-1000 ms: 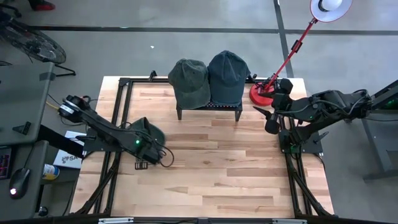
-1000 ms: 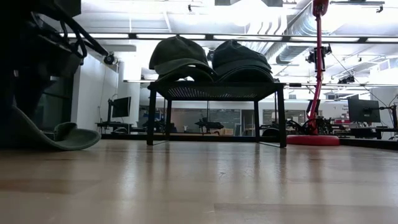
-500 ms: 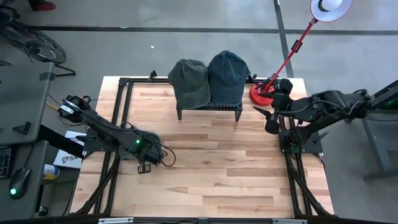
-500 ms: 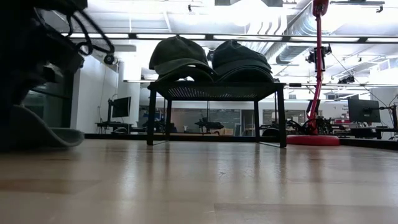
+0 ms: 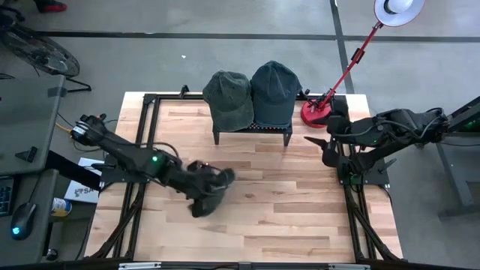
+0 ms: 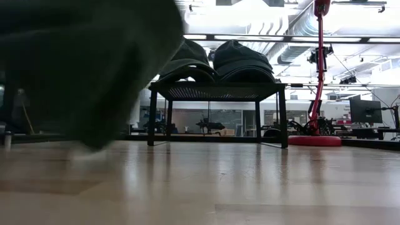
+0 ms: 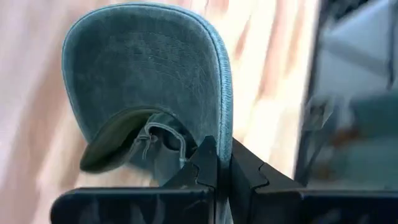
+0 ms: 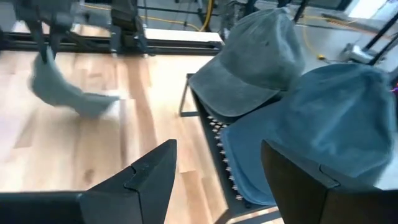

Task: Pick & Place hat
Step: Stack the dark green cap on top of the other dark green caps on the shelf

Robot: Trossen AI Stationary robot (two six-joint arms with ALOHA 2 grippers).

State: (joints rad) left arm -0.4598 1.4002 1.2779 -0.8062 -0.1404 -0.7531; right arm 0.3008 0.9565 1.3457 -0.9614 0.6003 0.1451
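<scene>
- Cap in my left gripper (image 7: pixel 219 180): a washed grey-green baseball cap (image 7: pixel 149 81), soft cotton twill with stitched rows across the curved brim and a strap at the back opening.
- My left fingers (image 7: pixel 208 165) are pinched shut on the cap's rim; the crown hangs beyond them, underside facing the wrist camera.
- From above, the held cap (image 5: pixel 210 187) sits at the end of my left arm over the middle-left of the table, near the front of the rack but apart from it.
- In the low view the cap (image 6: pixel 94 62) fills the left side as a dark blur, clear of the tabletop.
- Rack (image 5: pixel 251 131): low black metal stand with a perforated top, at the table's far edge. It carries two more caps, a grey-green one (image 5: pixel 227 97) and a bluish one (image 5: pixel 274 91), side by side and touching.
- Table (image 5: pixel 285 202): pale wood planks, butcher-block pattern, black rail frame along the sides.
- Red desk lamp (image 5: pixel 319 112) with a round base stands just beside the rack, white shade overhead.
- Room: grey concrete floor, open workshop behind with monitors.
- My right gripper (image 8: pixel 217 168) waits at the table's right edge, fingers spread apart, holding nothing.
</scene>
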